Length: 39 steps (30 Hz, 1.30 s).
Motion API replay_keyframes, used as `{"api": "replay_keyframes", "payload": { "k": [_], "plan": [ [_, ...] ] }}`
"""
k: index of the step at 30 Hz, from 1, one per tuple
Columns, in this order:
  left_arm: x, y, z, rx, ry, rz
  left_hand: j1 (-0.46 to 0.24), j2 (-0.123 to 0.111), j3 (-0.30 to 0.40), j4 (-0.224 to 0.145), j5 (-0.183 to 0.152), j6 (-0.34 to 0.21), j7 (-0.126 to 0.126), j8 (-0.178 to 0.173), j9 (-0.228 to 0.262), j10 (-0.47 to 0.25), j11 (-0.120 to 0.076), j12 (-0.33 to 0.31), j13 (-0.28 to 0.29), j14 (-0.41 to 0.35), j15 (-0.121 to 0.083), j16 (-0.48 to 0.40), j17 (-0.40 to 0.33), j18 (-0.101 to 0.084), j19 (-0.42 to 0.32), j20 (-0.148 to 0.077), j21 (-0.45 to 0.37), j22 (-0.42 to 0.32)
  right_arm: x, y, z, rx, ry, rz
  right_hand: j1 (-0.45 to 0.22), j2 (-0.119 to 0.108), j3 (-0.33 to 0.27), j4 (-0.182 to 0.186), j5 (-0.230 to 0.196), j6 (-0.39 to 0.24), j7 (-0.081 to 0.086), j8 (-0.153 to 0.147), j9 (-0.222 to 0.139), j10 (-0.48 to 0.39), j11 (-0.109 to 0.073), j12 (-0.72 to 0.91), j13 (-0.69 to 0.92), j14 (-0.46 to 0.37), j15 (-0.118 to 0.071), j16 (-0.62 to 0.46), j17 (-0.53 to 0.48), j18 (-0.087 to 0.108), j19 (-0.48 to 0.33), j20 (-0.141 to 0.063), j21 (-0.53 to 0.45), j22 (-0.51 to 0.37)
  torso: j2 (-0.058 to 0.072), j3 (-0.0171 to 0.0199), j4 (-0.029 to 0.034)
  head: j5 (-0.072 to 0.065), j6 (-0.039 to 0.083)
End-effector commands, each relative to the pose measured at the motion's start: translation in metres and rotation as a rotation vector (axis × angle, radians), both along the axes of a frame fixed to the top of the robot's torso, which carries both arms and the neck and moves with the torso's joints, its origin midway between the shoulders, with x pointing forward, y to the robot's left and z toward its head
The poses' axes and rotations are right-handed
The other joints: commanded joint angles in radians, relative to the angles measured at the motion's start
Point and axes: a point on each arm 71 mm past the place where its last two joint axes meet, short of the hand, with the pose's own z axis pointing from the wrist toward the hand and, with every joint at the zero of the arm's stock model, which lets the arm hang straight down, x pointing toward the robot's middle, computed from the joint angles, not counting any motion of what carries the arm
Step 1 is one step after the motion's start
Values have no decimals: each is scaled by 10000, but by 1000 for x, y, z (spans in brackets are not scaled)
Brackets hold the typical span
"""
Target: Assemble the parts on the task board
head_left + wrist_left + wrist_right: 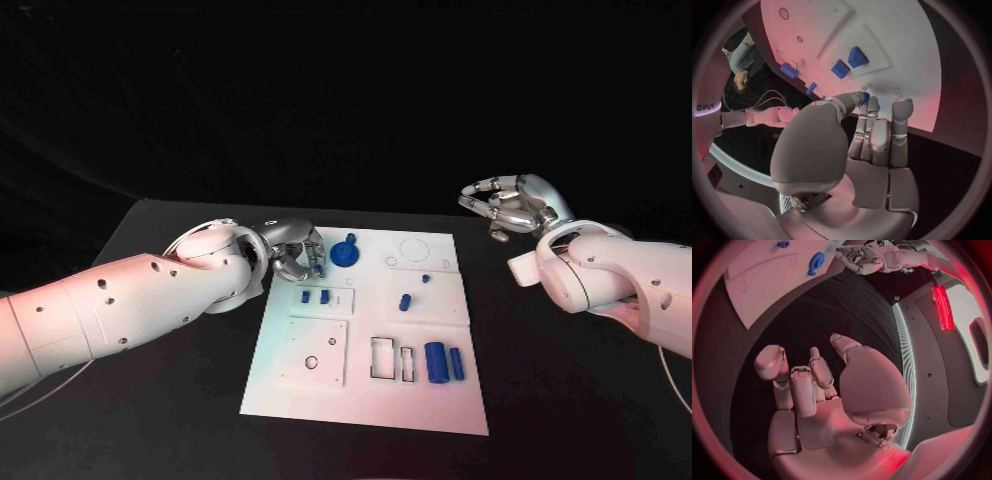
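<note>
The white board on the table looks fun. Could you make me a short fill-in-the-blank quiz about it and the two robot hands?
1. The task board lies on a table coloured ____.
2. The small parts on it are coloured ____.
3. The robot hand nearest the round blue part is the ____ one.
4. The right robot hand hovers beside the board and holds ____.

Missing words: black; blue; left; nothing

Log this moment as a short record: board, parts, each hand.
board: white task board on the black table
parts: blue round part at the far edge; two blue cylinders lying near the right side; small blue pieces at the left
left hand: at the board's far-left corner, beside the round part; contact unclear
right hand: off the board, fingers curled, holding nothing
</note>
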Motion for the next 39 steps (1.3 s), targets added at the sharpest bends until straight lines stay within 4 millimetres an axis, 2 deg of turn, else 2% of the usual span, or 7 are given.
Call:
{"api": "replay_keyframes", "payload": {
  "k": [1,33,39],
  "plan": [
    [-1,-3,-3,-8,212,-120,-105,3,-40,-26,-35,83,21,-54,12,44,0,-34,-12,56,23,51,-6,-197,90,-3,46,11,0,1,0,-3,-60,124,-51,25,-14,46,65,-55,-44,39,-14,22,-38,-38,11,441,-75,-62,8,104,-92,4,-52,-12,2,-8,4,-10,-9],
    [-1,-4,-11,261,444,-33,-97,-4,-48,-48,-37,97,12,-86,12,86,-7,-90,-22,47,18,44,-40,-193,80,-3,42,2,-1,1,0,-7,-65,107,-37,27,-16,50,69,-57,-46,62,-23,14,-41,-47,-6,436,-79,-74,-15,109,-99,1,-84,-31,-6,-4,6,-27,-47],
    [-2,-5,-11,149,437,-79,-209,-162,-121,-45,-32,-230,98,-423,-83,77,60,-336,-70,40,66,49,-52,-192,36,25,20,-33,-1,1,0,-8,-67,104,-37,27,-16,50,69,-57,-46,62,-23,14,-41,-47,-6,436,-79,-74,-15,109,-99,1,-84,-31,-6,-4,3,-31,-37]
  ]
}}
